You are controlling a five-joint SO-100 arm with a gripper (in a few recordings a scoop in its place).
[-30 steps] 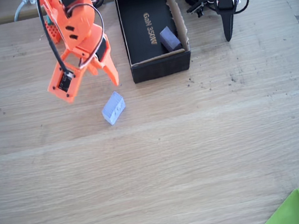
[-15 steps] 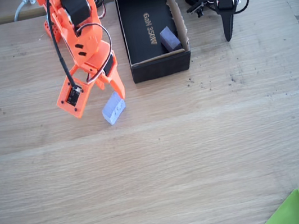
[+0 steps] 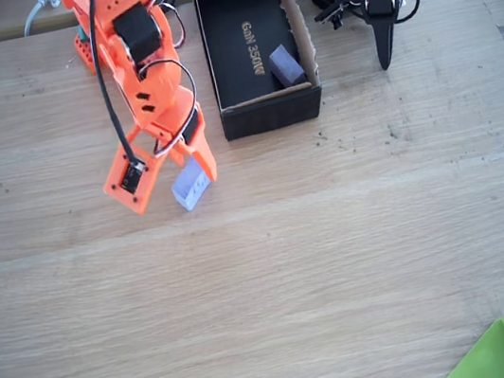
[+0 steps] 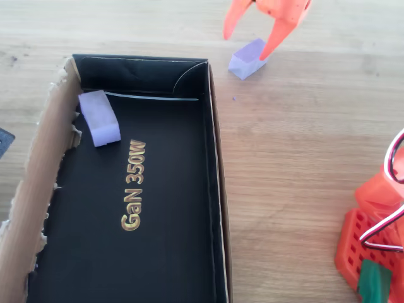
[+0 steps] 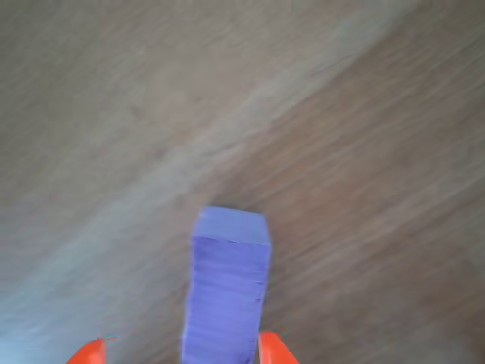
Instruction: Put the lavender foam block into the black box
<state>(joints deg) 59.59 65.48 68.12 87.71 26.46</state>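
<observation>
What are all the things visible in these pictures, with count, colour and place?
lavender foam block: one, pale lavender, on the table just outside the box's short end, between the open orange fingers.
darker block: one, slate purple, inside the box, in a corner beside the brown wall.
black box: one, black with gold lettering on its floor, one raw brown wall, open top.
green sheet: one, bright green, bottom right corner of the fixed view.
table: one, light wood.
end effector: one, orange, open, lowered around the lavender foam block.
</observation>
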